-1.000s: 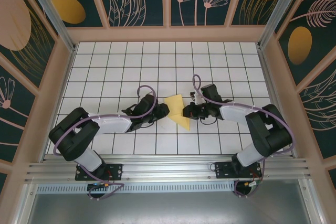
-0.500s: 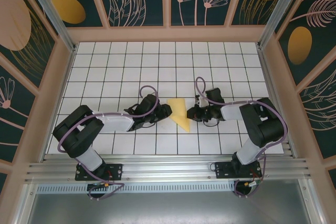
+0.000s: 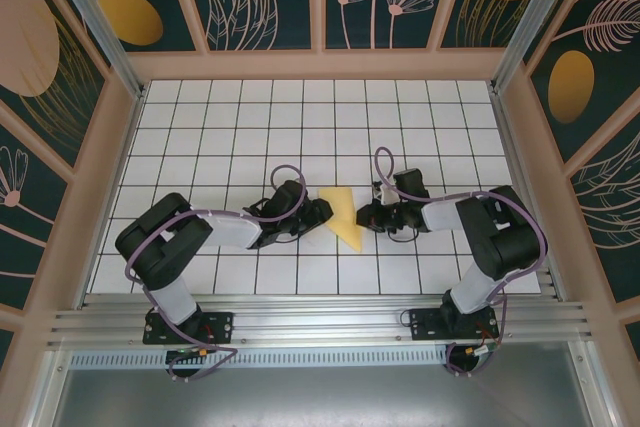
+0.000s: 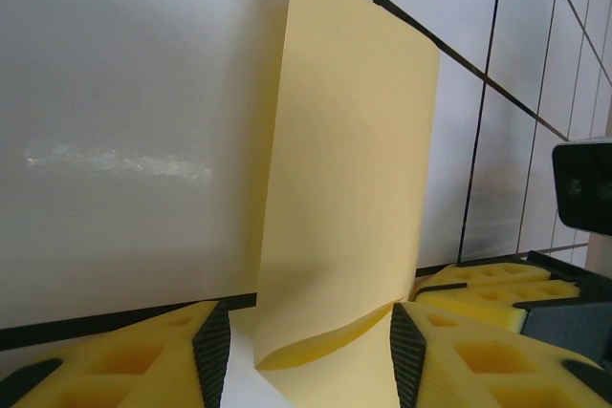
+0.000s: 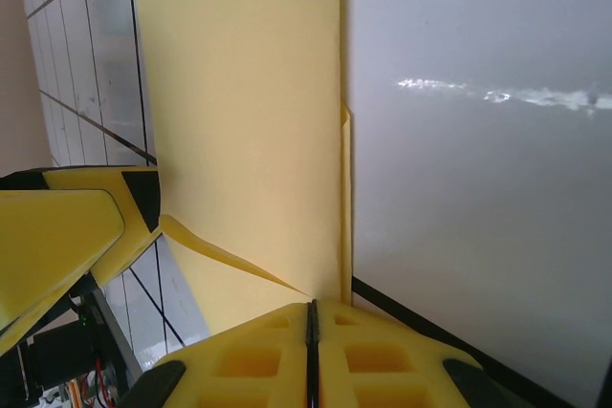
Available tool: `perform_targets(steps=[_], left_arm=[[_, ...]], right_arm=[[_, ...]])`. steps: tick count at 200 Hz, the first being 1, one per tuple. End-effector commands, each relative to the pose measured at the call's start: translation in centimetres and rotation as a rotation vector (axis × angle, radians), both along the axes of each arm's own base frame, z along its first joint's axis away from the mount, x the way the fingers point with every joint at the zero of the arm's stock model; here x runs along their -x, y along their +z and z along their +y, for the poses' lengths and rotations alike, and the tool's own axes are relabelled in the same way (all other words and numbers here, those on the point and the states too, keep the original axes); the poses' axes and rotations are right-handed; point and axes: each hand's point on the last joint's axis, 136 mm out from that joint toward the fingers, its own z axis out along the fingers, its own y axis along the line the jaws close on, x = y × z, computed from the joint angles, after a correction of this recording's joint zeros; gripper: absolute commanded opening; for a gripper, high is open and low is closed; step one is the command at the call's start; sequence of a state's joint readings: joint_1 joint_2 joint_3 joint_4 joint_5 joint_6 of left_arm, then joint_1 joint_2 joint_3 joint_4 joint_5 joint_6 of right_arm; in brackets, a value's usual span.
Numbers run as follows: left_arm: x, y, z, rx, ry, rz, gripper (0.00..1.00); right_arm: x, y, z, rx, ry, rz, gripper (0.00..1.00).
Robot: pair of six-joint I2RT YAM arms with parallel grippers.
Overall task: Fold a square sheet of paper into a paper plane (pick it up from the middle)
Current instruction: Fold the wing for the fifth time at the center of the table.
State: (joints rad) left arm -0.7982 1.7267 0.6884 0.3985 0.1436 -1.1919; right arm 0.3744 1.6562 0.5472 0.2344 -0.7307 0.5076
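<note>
On the white grid-tiled table (image 3: 250, 137), near its middle, lies the paper (image 3: 343, 215), a thin, smooth, pale yellow sheet folded into a wedge that tapers toward the near edge, with a gripper on either side. The left gripper (image 3: 325, 213) meets it from the left. In its wrist view the yellow fingers (image 4: 124, 365), moulded with hollow pockets and faced with dark strips, stand well apart, and a curled flap of the paper rises between them unpinched. The right gripper (image 3: 362, 215) comes from the right with its pads (image 5: 382, 355) pressed together into one thin seam. A sharp crease of the paper runs straight down to that seam, so it seems to be nipping the sheet's edge, though the contact itself is hidden. Beside the fold the glossy tiles catch a streak of light.
</note>
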Motion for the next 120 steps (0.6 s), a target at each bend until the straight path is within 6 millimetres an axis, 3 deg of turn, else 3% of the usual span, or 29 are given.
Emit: perform_targets(steps=[1, 120], left_arm=[[-0.6, 0.5, -0.7, 0.053, 0.017, 0.006, 0.51], [-1.2, 3.0, -3.0, 0.221, -0.025, -0.061, 0.47]], right_arm=[[0.7, -2.6, -1.0, 0.066, -0.023, 0.039, 0.11], [0.6, -3.4, -1.1, 0.078, -0.03, 0.043, 0.13]])
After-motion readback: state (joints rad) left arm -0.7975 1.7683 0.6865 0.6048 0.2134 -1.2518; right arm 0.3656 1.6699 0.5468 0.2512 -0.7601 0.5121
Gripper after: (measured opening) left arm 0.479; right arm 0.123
